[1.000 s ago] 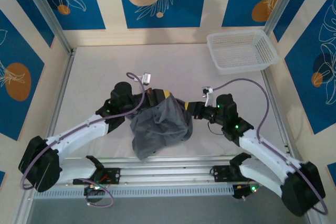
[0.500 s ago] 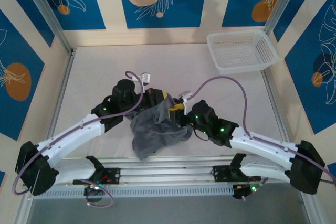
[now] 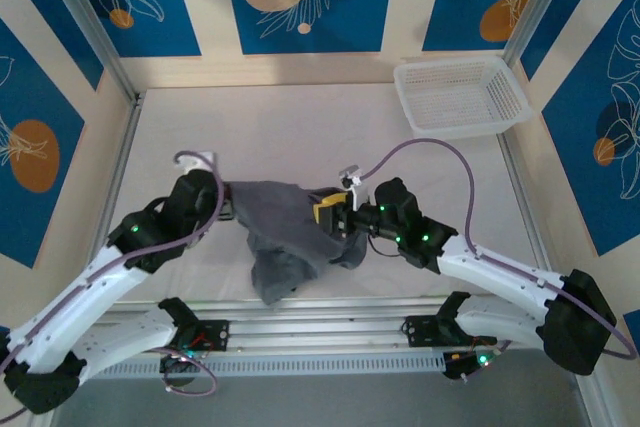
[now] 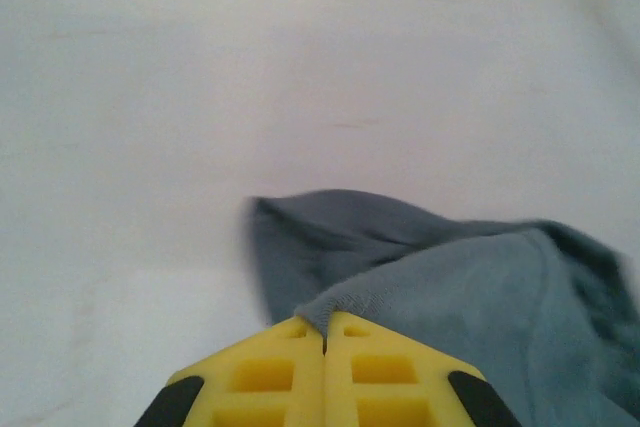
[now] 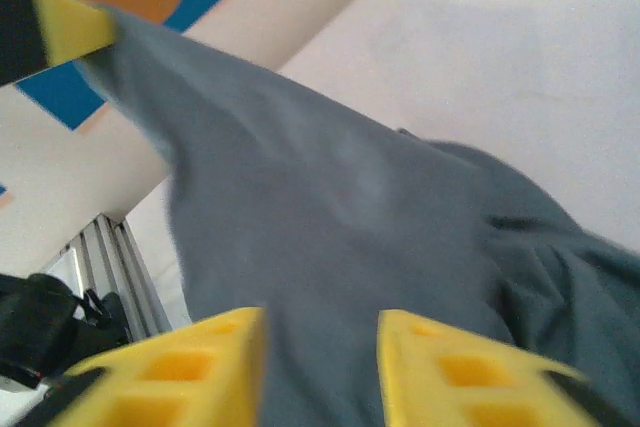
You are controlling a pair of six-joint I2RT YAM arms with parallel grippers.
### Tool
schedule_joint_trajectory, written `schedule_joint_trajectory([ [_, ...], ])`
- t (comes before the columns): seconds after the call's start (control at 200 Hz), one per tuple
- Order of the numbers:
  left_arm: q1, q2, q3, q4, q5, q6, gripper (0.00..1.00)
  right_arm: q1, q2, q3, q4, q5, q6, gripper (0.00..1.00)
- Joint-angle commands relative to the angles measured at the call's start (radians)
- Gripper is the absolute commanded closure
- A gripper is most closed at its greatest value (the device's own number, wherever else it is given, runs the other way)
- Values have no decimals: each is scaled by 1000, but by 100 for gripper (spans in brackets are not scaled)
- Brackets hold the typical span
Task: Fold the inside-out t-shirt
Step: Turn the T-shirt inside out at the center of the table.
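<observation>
t-shirt (image 3: 288, 235) leftward; right pincer (image 3: 326, 215) apparently open

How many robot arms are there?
2. The left arm stands at the near left, its fingers pinching the grey t-shirt. The right arm stands at the near right, its fingers open beside it.

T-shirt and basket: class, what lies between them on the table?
Between t-shirt and basket: bare table, crossed by a purple cable, in the top view.
</observation>
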Motion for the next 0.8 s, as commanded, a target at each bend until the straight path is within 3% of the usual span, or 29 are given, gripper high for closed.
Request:
schedule_joint_trajectory([
  [0.0, 18, -81, -40, -266, -361, -107, 100, -69, -52, -32, -91, 25, 100, 53],
  [0.06, 24, -135, -52, -324, -455, -191, 95, -130, -77, -61, -99, 26, 170, 51],
  [0.105, 24, -183, -64, -311, -486, -202, 75, -171, -93, -81, -106, 23, 206, 51],
  [0.15, 24, -230, -81, -256, -488, -162, 59, -194, -104, -87, -133, 32, 225, 51],
  [0.235, 25, -274, -107, -103, -433, -44, 48, -204, -94, -72, -203, 73, 215, 50],
  [0.335, 24, -192, -101, 31, -217, 47, 42, -226, -39, -50, -283, 99, 223, 47],
  [0.45, 5, 69, -54, 152, 306, 107, 42, -249, 48, -44, -294, 53, 248, 44],
  [0.525, -47, 225, -50, 260, 547, 124, 40, -256, 117, -38, -290, 18, 253, 41],
  [0.605, -115, 359, -44, 338, 631, 117, 35, -261, 181, -24, -288, -35, 246, 39],
  [0.795, -239, 611, 38, 309, 599, 180, 17, -246, 289, -12, -202, -174, 270, 38],
])
